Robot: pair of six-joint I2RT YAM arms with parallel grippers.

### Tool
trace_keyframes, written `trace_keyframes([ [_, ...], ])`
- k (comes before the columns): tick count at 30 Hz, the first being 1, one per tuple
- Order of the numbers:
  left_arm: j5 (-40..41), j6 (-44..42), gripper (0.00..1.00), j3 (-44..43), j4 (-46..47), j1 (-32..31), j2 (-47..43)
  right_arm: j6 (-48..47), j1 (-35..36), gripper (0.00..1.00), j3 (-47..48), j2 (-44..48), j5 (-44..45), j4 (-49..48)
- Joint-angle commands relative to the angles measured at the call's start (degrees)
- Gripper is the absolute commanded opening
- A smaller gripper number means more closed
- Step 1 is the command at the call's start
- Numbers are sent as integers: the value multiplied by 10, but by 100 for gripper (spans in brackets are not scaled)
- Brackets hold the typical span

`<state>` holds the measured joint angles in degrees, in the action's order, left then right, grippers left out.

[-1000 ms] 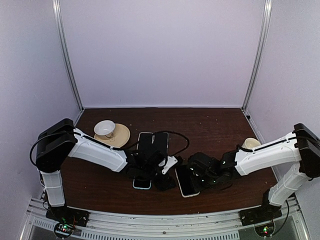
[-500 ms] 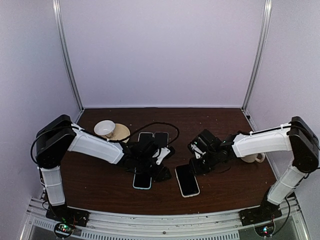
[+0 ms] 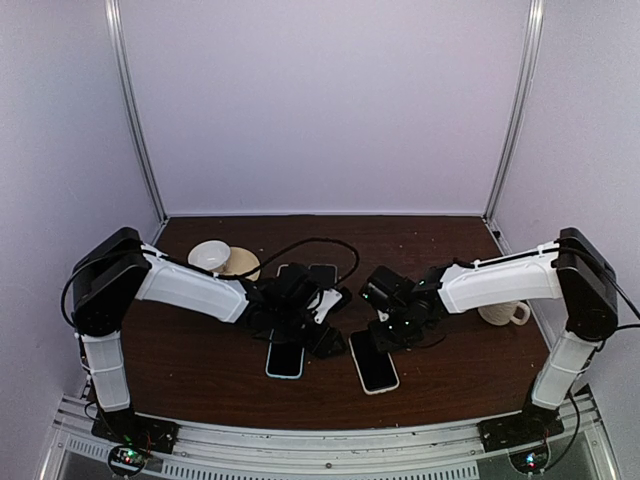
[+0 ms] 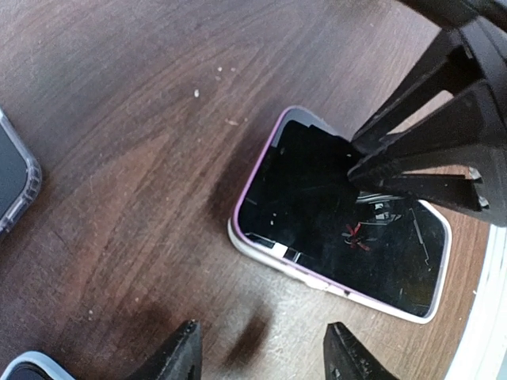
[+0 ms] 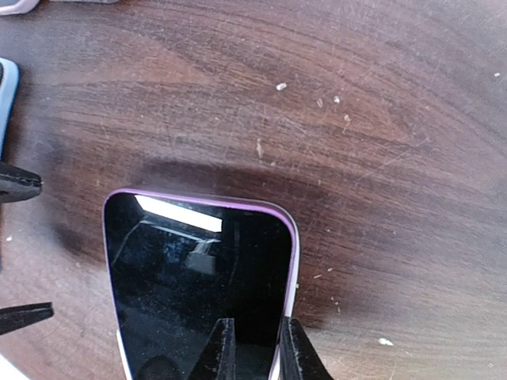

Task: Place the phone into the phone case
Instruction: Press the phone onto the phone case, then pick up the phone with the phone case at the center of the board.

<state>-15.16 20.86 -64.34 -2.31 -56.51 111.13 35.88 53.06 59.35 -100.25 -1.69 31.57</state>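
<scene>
A black-screened phone with a purple rim (image 3: 373,362) lies flat on the brown table, seated on a white case edge (image 4: 273,255). In the right wrist view, the phone (image 5: 198,277) fills the lower middle. My right gripper (image 3: 386,327) is at the phone's far end, its jaws nearly closed with the tips (image 5: 259,355) over the phone's right edge. My left gripper (image 3: 328,342) is open and empty just left of that phone, with its fingertips (image 4: 265,358) low over bare wood. A second phone in a pale blue case (image 3: 285,359) lies to the left.
Two dark cases (image 3: 322,271) lie behind the left gripper, partly hidden by it and a black cable. A white cup (image 3: 208,255) rests on a tan saucer (image 3: 243,266) at the back left. A white mug (image 3: 505,313) stands at the right. A clear case edge (image 4: 17,184) shows at the left.
My right gripper has swung from over the phone out to the back and now sits at the phone's far end. My left gripper has pulled back slightly. The phones have not moved.
</scene>
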Motion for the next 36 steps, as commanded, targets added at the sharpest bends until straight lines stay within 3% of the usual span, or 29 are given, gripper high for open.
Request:
trace_keyframes([
  [1, -4, -1, 56, -15, -13, 9, -3, 27, 36, 17, -14, -80, 42, 91],
  [3, 3, -4, 56, -12, -18, 12, -19, 29, 40, 23, 0, -45, 48, 102],
  [5, 11, -8, 56, -7, -24, 17, -37, 31, 43, 36, 22, -9, 64, 121],
  [9, 28, -17, 59, -3, -43, 20, -71, 49, 77, 78, 69, 39, 101, 148],
  [10, 34, -18, 60, -2, -48, 20, -77, 60, 86, 92, 69, 48, 97, 136],
  [11, 37, -18, 61, -2, -56, 21, -82, 74, 96, 99, 65, 55, 93, 121],
  [20, 40, -21, 68, 17, -56, 23, -113, 158, 112, 99, -6, 45, 53, 2],
  [33, 38, -21, 70, 23, -52, 24, -119, 162, 131, 99, 16, -44, 84, 67],
  [36, 38, -22, 70, 23, -55, 25, -120, 163, 135, 93, 25, -51, 97, 80],
])
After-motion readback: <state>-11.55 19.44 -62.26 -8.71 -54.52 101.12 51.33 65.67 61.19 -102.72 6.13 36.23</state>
